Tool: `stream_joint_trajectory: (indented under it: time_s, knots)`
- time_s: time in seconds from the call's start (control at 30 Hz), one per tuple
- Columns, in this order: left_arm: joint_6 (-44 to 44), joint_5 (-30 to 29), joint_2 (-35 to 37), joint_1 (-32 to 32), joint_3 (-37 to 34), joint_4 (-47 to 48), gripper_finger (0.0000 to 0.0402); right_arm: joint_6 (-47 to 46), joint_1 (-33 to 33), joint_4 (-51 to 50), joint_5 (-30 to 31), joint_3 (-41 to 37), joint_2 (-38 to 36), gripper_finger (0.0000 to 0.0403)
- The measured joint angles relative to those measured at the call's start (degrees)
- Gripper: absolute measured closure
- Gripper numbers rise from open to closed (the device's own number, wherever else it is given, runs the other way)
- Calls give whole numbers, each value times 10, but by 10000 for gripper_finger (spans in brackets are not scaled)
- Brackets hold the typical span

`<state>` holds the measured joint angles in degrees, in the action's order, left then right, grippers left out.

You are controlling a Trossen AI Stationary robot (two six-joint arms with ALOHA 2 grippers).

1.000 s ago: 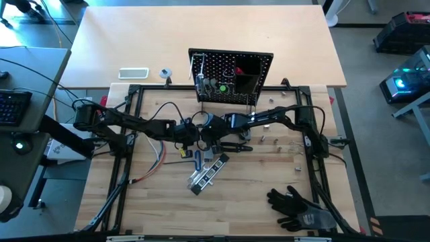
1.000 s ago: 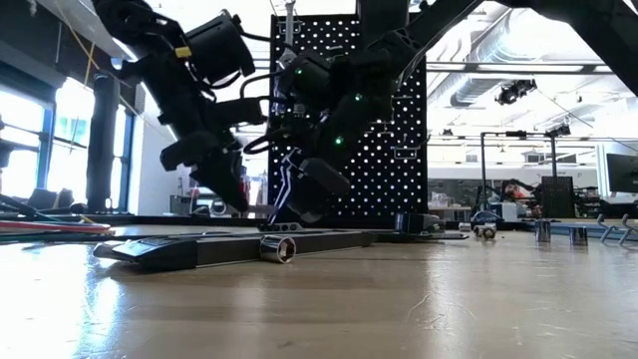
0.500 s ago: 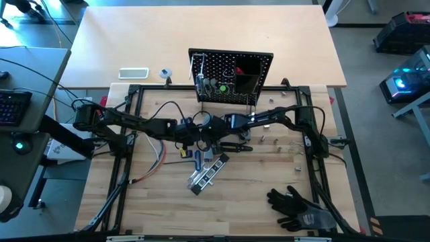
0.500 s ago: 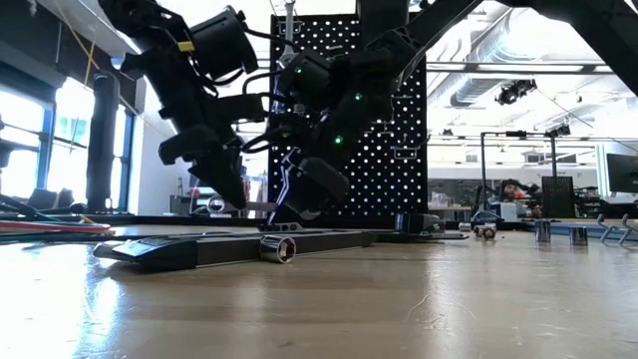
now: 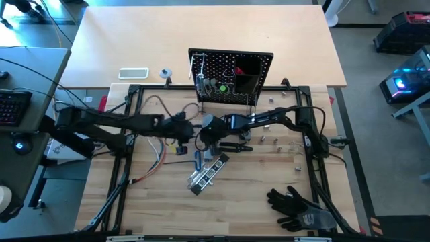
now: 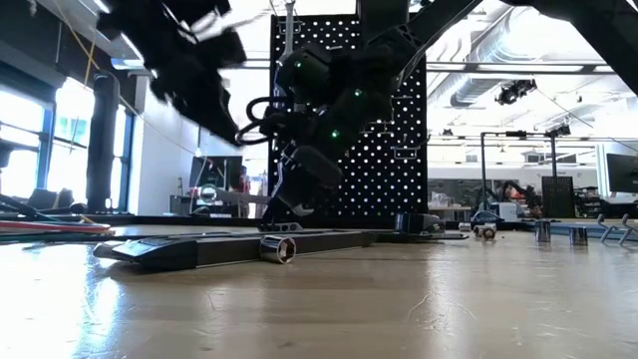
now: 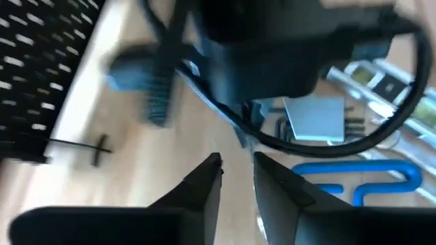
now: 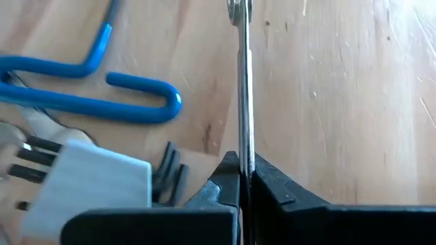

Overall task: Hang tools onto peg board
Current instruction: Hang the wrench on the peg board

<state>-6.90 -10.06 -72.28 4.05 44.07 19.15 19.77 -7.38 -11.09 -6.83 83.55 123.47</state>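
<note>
My right gripper (image 5: 201, 139) is at the table's middle, in front of the upright black peg board (image 5: 232, 77), and is shut on a thin silver wrench (image 8: 241, 82). The wrench shows edge-on in the right wrist view. My left gripper (image 7: 237, 178) is higher and farther left (image 5: 180, 128). Its fingers stand slightly apart with nothing between them. A blue bent tool (image 8: 82, 102) and a white holder of black hex keys (image 8: 88, 180) lie on the wood beside the wrench. The black-silver bar (image 5: 208, 171) lies flat, nearer the front edge. My right gripper pinches the wrench's flat shaft (image 8: 242, 146) between its two fingers. The fingers slant down from the table's right side and lie along the wrench. The wrench sticks out past the fingertips, down toward the wood. Whether its free end (image 8: 238, 10) touches the table, I cannot tell.
Black pliers (image 5: 236, 145) and small sockets (image 5: 269, 140) lie right of my right gripper. Black gloves (image 5: 299, 208) are at the near right, and coloured wires (image 5: 158, 158) at the left. Tools hang on the peg board's front (image 6: 379, 110).
My left gripper has risen. My right gripper has stayed in place.
</note>
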Motion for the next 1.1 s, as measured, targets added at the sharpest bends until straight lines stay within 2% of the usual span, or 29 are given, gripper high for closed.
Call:
stream_joint_trajectory:
  time_s: [0.3, 0.4, 0.63, 0.83, 1.1]
  knots:
    - [-18, -26, 188, 1, 0, 57, 302, -24, 0, 49, -50, 0, -45, 401]
    - [-22, -27, 259, 1, 0, 59, 302, -33, 1, 69, -70, 0, -70, 401]
    - [-24, -3, 380, 1, -2, 31, 302, -30, 10, 111, -69, 0, -134, 401]
    - [-24, 31, 394, 0, -3, -23, 302, -28, 21, 185, -67, 0, -173, 402]
    - [-43, 52, 331, 0, -3, -121, 302, -18, 46, 263, -51, 0, -200, 402]
